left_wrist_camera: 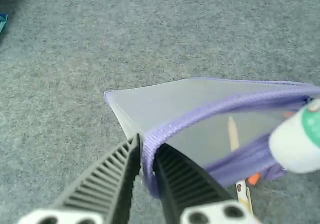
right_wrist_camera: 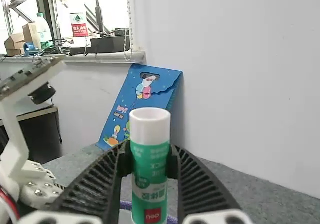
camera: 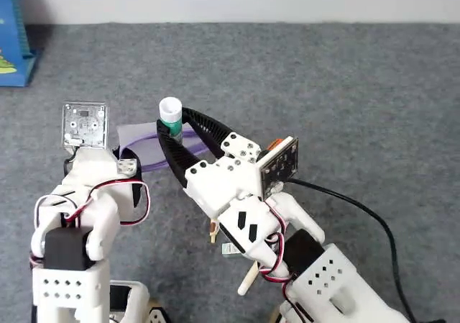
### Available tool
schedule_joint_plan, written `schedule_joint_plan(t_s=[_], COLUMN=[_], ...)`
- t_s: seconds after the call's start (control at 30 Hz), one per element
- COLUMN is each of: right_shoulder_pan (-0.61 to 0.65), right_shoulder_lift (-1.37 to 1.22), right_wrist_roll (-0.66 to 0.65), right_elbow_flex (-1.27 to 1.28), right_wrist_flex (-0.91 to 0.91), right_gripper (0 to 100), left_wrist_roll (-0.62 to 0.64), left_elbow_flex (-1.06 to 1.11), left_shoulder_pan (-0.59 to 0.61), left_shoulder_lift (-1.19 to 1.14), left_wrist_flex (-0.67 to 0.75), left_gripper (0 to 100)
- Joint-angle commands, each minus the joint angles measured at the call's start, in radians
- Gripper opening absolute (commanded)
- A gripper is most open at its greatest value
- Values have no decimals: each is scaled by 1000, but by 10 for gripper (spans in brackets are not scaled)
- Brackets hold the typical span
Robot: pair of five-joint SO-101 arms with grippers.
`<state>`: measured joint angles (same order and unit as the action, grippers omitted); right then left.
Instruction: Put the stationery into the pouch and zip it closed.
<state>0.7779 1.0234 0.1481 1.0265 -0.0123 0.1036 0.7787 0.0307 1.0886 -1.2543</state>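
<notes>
The right gripper (camera: 171,130) is clamped on the green-and-white glue stick (right_wrist_camera: 149,169) and holds it upright, cap up, just over the mouth of the purple-edged pouch (camera: 136,134) above the grey table (camera: 323,85). The left gripper (left_wrist_camera: 145,148) is pinched tight on the pouch's zip edge near one end.

a grey felt table (camera: 338,85) is carrying everything. a purple pouch (camera: 133,134) is held up left of centre, a pale stick (camera: 248,278) is lying near, right of centre, a black cable (camera: 374,219) is trailing to the near right, and a blue box (camera: 13,42) is standing far left.
</notes>
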Motion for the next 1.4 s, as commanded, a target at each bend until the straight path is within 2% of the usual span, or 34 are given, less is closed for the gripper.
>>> schedule_joint_plan(t_s=[0.0,0.1,0.33,0.6,0.73,0.8,1.0,1.1,1.27,1.37], right_shoulder_pan=[4,-1,-56,-79,-65,-62,-70,-99,-197,-255], right_shoulder_lift=[8,-41,-251,-328,-289,-237,-27,35,-18,-125], right_wrist_roll=[51,54,54,15,-2,11,21,31,153,172], right_elbow_flex=[-9,-12,-11,-9,-14,-15,-20,-75,-290,-405], right_wrist_flex=[33,61,266,275,194,131,-70,-237,-564,-693], right_gripper=[7,7,7,28,182,214,168,158,154,155], left_wrist_roll=[11,32,43,44,44,44,44,44,66,69], left_elbow_flex=[-61,-97,-188,-191,-189,-188,-188,-186,-186,-186], left_shoulder_pan=[-11,-12,-58,-55,-55,-55,-54,-52,5,31], left_shoulder_lift=[-11,-11,-11,-11,-11,-11,-11,-11,-11,-11], left_wrist_flex=[18,-11,-103,-100,-100,-100,-100,-100,-100,-100], left_gripper=[11,11,11,11,11,11,11,11,11,11])
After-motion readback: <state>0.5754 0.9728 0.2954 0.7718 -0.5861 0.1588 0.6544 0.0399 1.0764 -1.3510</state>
